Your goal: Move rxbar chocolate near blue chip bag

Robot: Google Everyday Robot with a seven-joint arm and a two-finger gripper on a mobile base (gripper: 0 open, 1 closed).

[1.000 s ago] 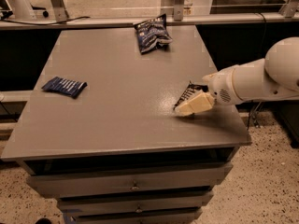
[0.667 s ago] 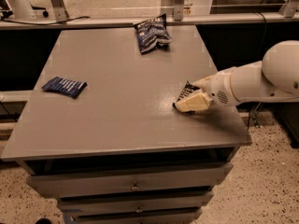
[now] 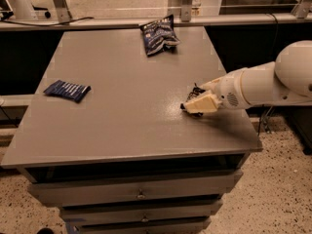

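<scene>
My gripper (image 3: 191, 105) is low over the right part of the grey table (image 3: 122, 121), at the end of the white arm that reaches in from the right. It is shut on the rxbar chocolate (image 3: 195, 90). Only a small black piece of the wrapper with white marks shows behind the cream fingers (image 3: 202, 104); the rest is hidden. The blue chip bag (image 3: 158, 34), puffy and dark blue with white print, lies at the table's far edge, well up and to the left of the gripper.
A flat blue bar wrapper with white stripes (image 3: 67, 90) lies near the table's left edge. Drawers (image 3: 139, 194) sit under the table front. A rail and frame posts (image 3: 185, 13) run behind the far edge.
The gripper has crept slightly to the left with the black wrapper in it. The chip bag and the striped blue wrapper have not moved.
</scene>
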